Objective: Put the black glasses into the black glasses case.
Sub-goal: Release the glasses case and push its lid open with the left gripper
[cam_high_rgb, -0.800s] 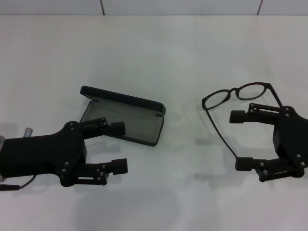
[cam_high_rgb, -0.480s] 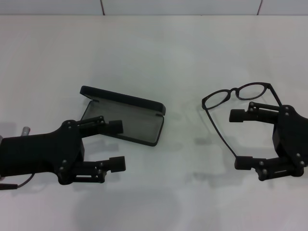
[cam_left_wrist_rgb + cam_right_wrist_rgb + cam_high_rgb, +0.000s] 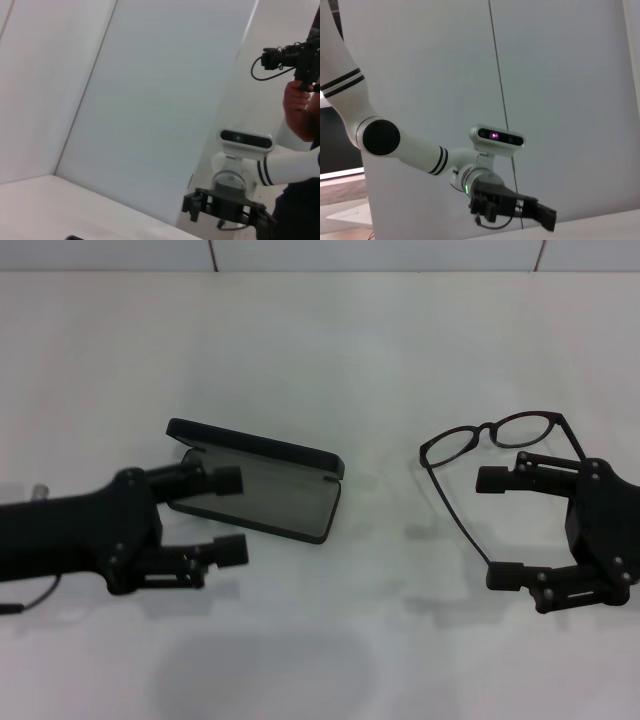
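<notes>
The black glasses case [image 3: 262, 483] lies open on the white surface [image 3: 330, 350], left of centre. The left tool [image 3: 232, 515] sits spread at its near left end, upper finger over the lining. To the right, the black glasses [image 3: 490, 440] rest below the right tool [image 3: 495, 530], also spread.

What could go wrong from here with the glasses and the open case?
1. The right pincer is open high above the black glasses; closing on a thin temple arm could likely make the frame twist or slip.
2. The left pincer is open at the near edge of the black glasses case; a nudge might slide it or tip the raised lid shut.
</notes>
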